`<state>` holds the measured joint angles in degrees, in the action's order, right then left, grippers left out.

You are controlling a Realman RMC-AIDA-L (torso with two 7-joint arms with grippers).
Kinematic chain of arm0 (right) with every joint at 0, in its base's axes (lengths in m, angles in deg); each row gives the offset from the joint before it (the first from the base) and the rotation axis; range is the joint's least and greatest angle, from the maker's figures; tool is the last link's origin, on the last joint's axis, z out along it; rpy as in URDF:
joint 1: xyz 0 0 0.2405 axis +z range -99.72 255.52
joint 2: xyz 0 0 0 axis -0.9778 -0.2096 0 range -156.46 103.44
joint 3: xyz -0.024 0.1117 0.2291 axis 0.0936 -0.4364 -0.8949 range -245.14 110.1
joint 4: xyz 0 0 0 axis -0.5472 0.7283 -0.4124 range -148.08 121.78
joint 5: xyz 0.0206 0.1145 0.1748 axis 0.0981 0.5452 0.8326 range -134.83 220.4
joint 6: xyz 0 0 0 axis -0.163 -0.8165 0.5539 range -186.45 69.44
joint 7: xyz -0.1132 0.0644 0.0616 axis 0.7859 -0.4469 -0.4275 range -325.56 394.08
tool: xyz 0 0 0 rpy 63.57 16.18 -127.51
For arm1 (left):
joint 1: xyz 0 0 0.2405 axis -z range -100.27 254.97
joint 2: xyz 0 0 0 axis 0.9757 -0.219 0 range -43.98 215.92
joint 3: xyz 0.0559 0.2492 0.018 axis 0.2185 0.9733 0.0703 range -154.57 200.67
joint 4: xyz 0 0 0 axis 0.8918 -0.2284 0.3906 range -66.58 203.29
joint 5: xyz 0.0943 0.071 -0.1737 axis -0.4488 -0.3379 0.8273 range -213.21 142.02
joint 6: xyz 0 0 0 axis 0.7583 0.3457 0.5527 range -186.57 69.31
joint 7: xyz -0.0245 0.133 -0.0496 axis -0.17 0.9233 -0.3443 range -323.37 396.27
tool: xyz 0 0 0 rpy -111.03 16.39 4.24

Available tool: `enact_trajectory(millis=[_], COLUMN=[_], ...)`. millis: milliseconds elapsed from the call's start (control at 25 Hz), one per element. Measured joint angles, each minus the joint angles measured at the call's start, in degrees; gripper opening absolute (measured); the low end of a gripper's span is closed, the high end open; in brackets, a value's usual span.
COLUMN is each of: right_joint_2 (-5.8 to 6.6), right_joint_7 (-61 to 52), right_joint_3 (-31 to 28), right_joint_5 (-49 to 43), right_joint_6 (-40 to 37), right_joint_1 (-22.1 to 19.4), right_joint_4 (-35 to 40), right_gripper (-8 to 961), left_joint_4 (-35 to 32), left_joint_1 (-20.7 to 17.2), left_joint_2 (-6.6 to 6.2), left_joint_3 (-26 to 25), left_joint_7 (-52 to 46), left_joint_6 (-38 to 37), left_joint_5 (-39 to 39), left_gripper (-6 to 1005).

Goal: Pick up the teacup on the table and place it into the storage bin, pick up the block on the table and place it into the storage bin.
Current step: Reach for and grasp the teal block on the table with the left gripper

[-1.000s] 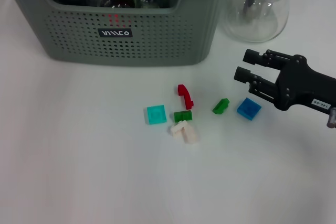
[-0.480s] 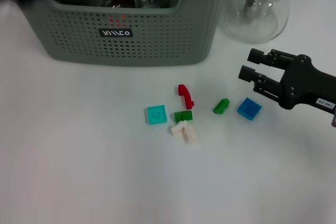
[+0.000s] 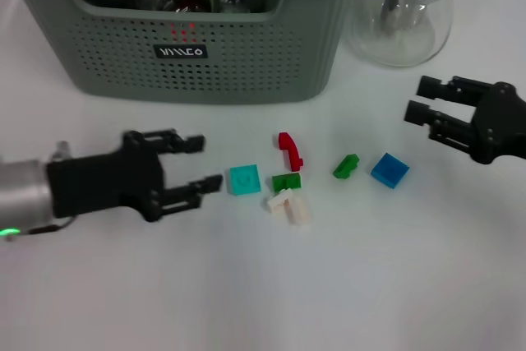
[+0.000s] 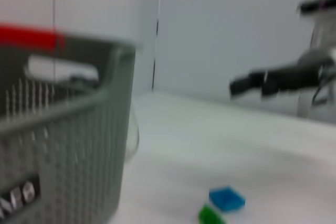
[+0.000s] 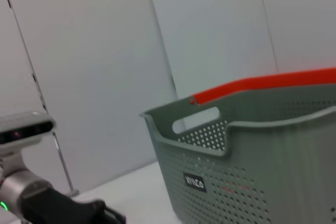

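Storage bin (image 3: pixel 246 55) — matt grey-green plastic, perforated walls, smooth rim. Carafe (image 3: pixel 403 14) — clear glossy glass, black plastic-looking lid. Blocks, e.g. blue block (image 3: pixel 389 170) and teal block (image 3: pixel 244 179), smooth moulded plastic, slight sheen. Counter (image 3: pixel 246 285) smooth, matt white. Left gripper (image 3: pixel 201 163) and right gripper (image 3: pixel 421 100): matt black.

left hand (image 3: pixel 200 163): fingers spread, low | right hand (image 3: pixel 426 100): fingers spread, raised

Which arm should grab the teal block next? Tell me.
Left, probably. The left gripper is open and low over the table, right beside the teal block. The right gripper sits farther off, past the blue block.
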<state>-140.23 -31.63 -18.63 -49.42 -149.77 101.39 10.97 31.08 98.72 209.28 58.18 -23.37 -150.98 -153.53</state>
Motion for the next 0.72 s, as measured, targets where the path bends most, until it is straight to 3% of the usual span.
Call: enact_trajectory(millis=[200, 400, 720], right_joint_2=[0.31, -0.74, -1.54], right_joint_7=[1.4, 9.1, 13.3], right_joint_3=[-1.4, -1.5, -3.8], right_joint_5=[-0.1, -0.1, 0.0], right_joint_6=[-0.2, 0.0, -0.3], right_joint_1=[-0.6, -1.0, -1.5], right_joint_4=[1.2, 1.6, 1.6], right_gripper=[505, 505, 504], left_joint_4=[5.9, 9.3, 12.7], left_joint_1=[2.9, 4.1, 6.3], left_joint_2=[0.15, 0.98, 0.99], left_joint_3=[2.4, 2.5, 2.5], left_joint_7=[2.8, 11.4, 12.2], left_joint_6=[7.6, 12.6, 18.3], left_joint_5=[-1.5, -1.6, -1.7], left_gripper=[599, 598, 597])
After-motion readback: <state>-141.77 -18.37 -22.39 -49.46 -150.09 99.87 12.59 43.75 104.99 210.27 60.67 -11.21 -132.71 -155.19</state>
